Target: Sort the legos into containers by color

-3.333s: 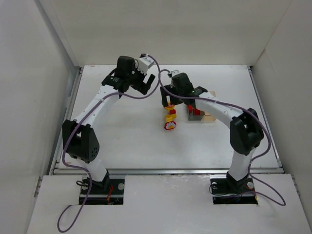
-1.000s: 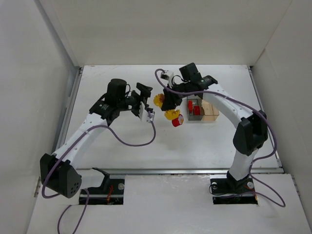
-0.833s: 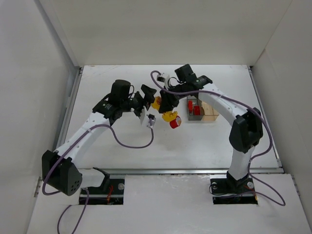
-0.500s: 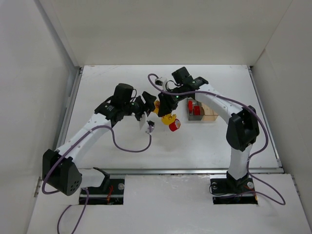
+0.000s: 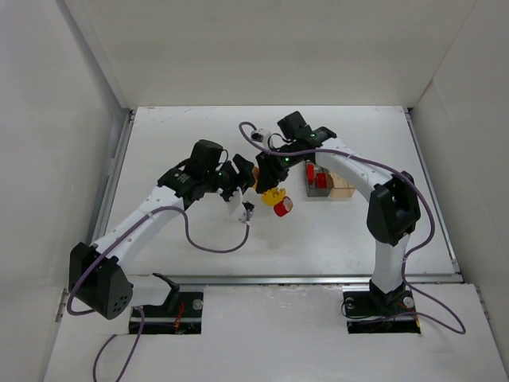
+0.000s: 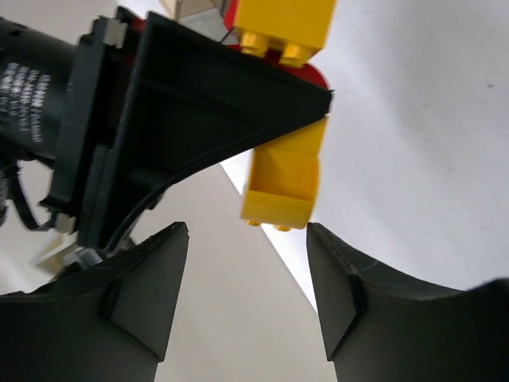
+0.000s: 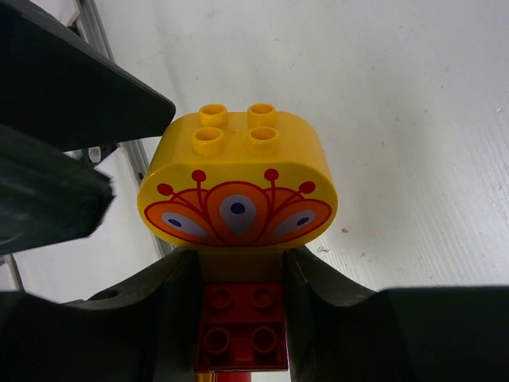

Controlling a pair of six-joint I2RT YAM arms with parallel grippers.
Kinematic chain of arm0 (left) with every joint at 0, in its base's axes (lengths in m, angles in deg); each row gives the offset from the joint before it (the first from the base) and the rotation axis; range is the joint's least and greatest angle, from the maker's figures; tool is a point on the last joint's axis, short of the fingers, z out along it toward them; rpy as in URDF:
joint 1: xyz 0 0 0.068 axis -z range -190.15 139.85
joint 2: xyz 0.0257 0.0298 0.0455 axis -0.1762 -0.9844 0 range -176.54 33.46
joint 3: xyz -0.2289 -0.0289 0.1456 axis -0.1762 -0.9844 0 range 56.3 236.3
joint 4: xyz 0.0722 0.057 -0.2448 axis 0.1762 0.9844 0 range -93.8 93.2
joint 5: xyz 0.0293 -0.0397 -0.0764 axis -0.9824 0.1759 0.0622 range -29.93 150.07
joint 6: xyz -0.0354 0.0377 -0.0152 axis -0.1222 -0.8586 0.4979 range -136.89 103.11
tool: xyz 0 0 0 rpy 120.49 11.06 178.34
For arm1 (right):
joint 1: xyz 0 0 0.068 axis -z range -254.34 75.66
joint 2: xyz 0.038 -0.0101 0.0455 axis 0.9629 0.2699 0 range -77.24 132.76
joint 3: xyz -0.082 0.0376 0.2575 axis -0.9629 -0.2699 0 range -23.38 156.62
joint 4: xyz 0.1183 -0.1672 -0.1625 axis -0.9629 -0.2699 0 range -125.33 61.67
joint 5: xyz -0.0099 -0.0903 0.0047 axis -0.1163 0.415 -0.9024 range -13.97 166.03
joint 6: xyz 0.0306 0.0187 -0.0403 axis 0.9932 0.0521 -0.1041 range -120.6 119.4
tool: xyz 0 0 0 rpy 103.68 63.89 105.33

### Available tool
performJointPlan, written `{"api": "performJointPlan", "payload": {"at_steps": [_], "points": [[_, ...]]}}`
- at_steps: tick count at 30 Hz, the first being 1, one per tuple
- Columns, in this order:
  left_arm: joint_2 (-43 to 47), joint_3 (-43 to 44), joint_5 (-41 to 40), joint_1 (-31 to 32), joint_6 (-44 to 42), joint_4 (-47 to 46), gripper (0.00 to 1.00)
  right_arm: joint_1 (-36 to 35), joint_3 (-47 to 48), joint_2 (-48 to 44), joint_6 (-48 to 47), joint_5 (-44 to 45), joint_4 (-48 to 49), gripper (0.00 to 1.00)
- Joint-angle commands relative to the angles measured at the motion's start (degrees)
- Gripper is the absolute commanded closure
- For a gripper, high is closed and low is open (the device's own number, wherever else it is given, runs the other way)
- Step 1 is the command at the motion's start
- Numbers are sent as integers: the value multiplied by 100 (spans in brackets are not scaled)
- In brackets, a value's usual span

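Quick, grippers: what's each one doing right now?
Left gripper: open, nothing held; a yellow brick lies just beyond its fingertips.
Right gripper: closed on a lego stack, rounded yellow brick at its end.

Top view: stacked legos (image 5: 278, 203) at frame centre over the tabletop (image 5: 199, 239), held in the right gripper (image 5: 270, 179). Left gripper (image 5: 246, 177) sits just left of the stack. Containers (image 5: 338, 191) are just right of it, with two bricks (image 5: 315, 175) in the left compartment. Left wrist view: one brick (image 6: 282, 187) sits just above the gap between the left gripper's fingers (image 6: 147, 294).
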Motion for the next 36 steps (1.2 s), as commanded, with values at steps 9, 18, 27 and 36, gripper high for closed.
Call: {"api": "performJointPlan", "payload": {"at_steps": [9,18,27,36], "points": [[85,136,29,-9,-1780,703,28,-102,259,-59,62,-393,269,100],[94,-181,-111,53,-1832,191,39,-208,251,-120,124,-508,323,100],[94,-181,-190,176,-1692,191,100,-208,198,-120,177,-560,489,100],[-160,-454,-1480,123,-348,-1152,100,-208,-328,-128,361,-25,419,100]]}}
